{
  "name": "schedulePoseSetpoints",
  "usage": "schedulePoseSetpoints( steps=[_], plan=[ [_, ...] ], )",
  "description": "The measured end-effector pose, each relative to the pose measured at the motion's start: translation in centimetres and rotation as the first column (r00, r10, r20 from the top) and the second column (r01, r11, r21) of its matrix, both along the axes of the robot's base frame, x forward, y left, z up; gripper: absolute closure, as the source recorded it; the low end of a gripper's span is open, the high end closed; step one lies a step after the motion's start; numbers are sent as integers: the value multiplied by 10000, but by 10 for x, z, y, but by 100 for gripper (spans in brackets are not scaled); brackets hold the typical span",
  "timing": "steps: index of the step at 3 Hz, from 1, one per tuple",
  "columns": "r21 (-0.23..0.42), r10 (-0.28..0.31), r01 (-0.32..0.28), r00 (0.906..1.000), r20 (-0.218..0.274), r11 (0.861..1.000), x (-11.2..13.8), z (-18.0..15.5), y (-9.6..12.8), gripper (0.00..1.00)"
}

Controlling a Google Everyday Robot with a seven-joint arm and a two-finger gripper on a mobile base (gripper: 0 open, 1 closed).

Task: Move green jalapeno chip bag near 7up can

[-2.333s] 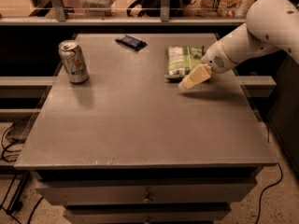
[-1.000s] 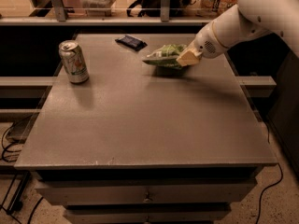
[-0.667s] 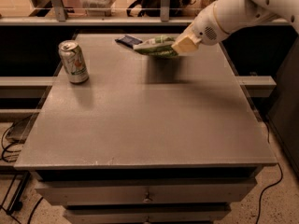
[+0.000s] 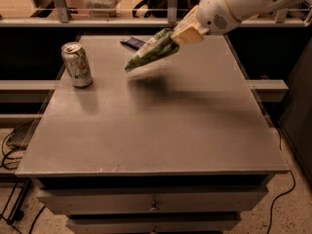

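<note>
The green jalapeno chip bag [image 4: 151,50] hangs in the air above the back middle of the grey table [image 4: 161,130], tilted down to the left, casting a shadow below. My gripper [image 4: 179,35] comes in from the upper right on a white arm and is shut on the bag's right end. The 7up can [image 4: 77,65] stands upright at the table's back left, well to the left of the bag and apart from it.
A small dark blue wrapped bar [image 4: 132,43] lies at the back of the table, just behind the bag. A railing and shelf [image 4: 97,21] run behind the table. Drawers [image 4: 153,204] sit under the front edge. Cables lie on the floor at both sides.
The gripper took hold of the bag at the table's back right, lifted it and carried it left toward the can. The can and the bar have not moved.
</note>
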State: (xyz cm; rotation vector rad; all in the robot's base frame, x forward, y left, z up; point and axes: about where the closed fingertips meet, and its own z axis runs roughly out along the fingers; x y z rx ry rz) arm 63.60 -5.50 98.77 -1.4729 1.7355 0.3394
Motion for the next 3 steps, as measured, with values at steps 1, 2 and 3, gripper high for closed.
schedulePoseSetpoints(
  steps=[1, 2, 3],
  plan=[
    [-65, 258, -259, 9996, -89, 9996, -2, -4, 8, 100],
    [246, 897, -892, 9957, -220, 9957, -10, -11, 35, 100],
    [425, 1439, -1421, 9887, -413, 9889, -18, -27, 69, 82]
  ],
)
